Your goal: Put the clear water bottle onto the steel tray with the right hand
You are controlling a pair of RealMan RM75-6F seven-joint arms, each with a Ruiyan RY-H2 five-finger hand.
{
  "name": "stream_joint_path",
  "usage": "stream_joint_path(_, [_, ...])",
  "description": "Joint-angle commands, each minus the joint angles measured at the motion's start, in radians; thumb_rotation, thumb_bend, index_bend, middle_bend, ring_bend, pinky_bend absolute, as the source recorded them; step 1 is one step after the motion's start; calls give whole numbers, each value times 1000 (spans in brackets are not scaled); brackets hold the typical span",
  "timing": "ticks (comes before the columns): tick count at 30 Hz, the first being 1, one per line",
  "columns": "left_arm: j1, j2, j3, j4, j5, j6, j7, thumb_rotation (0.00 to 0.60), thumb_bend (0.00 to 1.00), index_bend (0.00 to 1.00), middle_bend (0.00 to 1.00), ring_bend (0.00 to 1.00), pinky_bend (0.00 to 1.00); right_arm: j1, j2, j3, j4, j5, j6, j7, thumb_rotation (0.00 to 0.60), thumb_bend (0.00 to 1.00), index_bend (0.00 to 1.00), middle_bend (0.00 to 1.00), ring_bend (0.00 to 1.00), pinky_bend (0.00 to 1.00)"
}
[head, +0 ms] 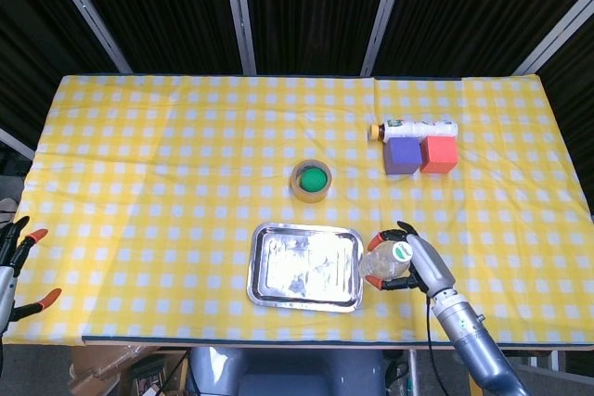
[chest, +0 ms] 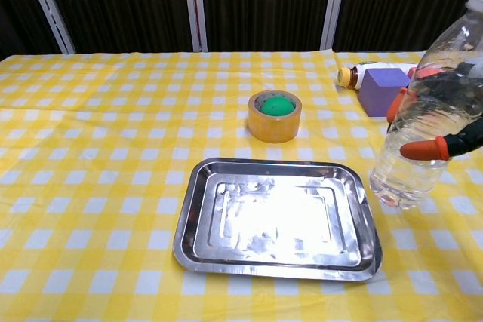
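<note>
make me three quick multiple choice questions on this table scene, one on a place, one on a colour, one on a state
1. Where does the roll of tape sit?
A. on the tray
B. behind the steel tray
C. beside the cubes

2. What colour is the cube left of the red cube?
A. purple
B. green
C. white

3. How is the clear water bottle now?
A. lying on the tray
B. standing on the cloth
C. held by the right hand, off the tray

Answers: 1 B, the cloth shows between them; 2 A, both views show purple; 3 C, fingers wrap it beside the tray's right edge.

Table under yellow checked cloth [head: 167, 164] carries steel tray [head: 305, 266], tape roll [head: 311, 181], purple cube [head: 402, 156], red cube [head: 439, 155], lying bottle [head: 413, 127]
</note>
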Motion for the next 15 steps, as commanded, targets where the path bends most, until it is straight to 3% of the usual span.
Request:
stream_joint_path(1, [-2,1,-1,0,-4,-6,-1,600,152,163,8,0,0,26,-3,5,-26,48,-5,-51,600,511,692,575,255,0])
stream_joint_path(6, [-5,-2,0,0,-7,-13,11,600,155,164,8,0,0,63,45,47,-112,88,3,-113,600,511,692,575,255,0])
stream_joint_path(12, [-3,-1,-1,-2,-8,-9,9,600,155,164,8,0,0,140,181,156,-291,217,36,-227,600,510,692,575,255,0])
stream_joint_path(15, [-2,0,0,-2,-7,-9,9,600,155,164,8,0,0,198,265,231,-293,265,0,-236,600,512,692,575,255,0])
